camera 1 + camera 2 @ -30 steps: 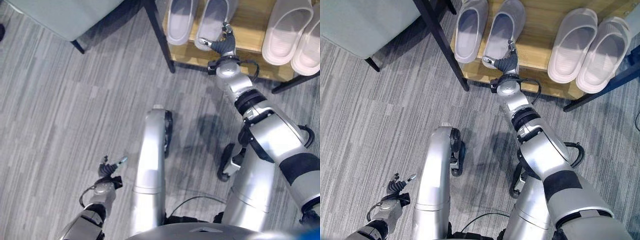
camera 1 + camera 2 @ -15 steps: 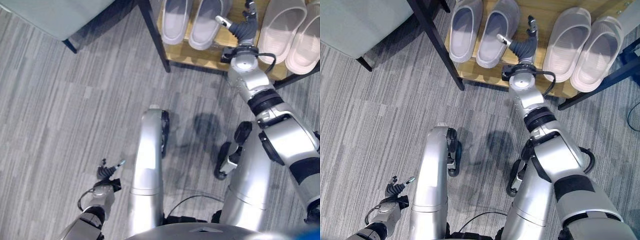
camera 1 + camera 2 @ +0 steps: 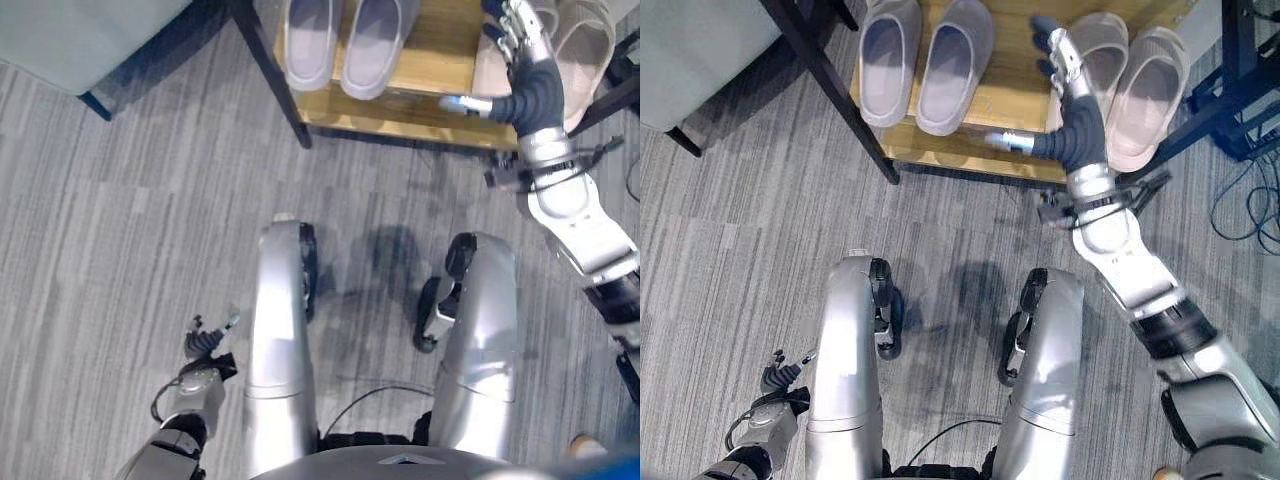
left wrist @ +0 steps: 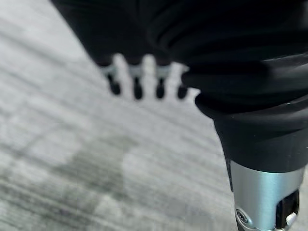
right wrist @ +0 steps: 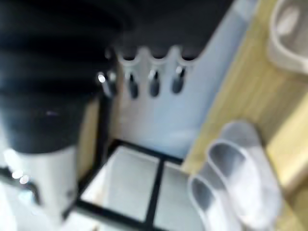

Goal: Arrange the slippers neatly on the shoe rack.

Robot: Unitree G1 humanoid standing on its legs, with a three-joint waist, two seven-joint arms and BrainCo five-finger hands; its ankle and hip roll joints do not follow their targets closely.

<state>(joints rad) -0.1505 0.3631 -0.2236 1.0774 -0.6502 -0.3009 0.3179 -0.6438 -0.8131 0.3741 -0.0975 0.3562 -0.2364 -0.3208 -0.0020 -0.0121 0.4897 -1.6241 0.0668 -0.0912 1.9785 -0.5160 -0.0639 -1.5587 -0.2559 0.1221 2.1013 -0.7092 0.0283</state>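
A pair of grey slippers lies side by side on the wooden shelf of the shoe rack, toes pointing inward. To their right lies a beige pair, also side by side. My right hand hovers over the heel end of the left beige slipper, open, fingers straight and thumb spread toward the grey pair, holding nothing. In the right wrist view its fingers point past the grey slippers. My left hand hangs low over the floor at the lower left, open and idle.
A black rack leg stands at the shelf's left front corner. A grey padded seat sits at the upper left. A dark blue frame and cables stand right of the rack. Grey striped carpet covers the floor.
My right hand left the heel of the right grey slipper and swung right and up to the beige pair. The camera view shifted too.
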